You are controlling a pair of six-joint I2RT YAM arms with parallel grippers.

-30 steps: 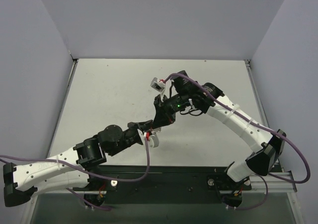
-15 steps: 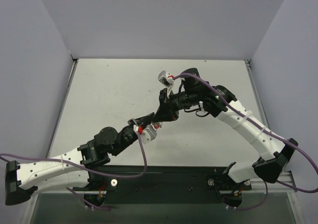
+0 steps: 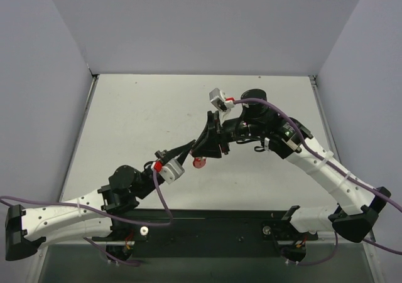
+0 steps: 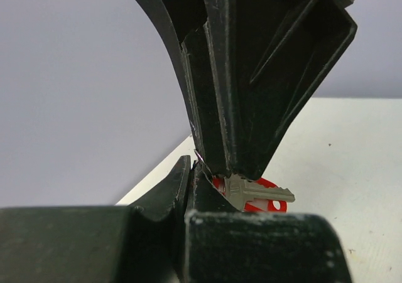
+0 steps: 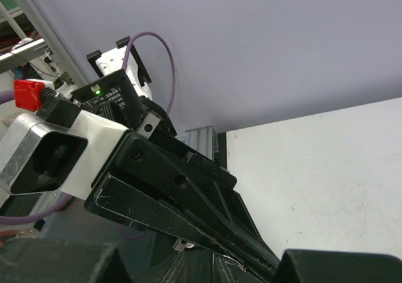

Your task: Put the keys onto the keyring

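**Tip-to-tip hold above the table, key at the contact point**

Plain grey walls, pale table [image 3: 125, 120]. Both arms sat tip to tip above its middle, I judged so that each side could steady the other for threading in the air. The left gripper had its jaws together, apparently clamped on the key [image 4: 254, 192], whose blade stuck out sideways with the red tag [image 4: 269, 202] just behind it. The right gripper jaws were touching the left's tips. I couldn't tell what, if anything, they pinched. Keyring not made out, likely hidden between the tips.
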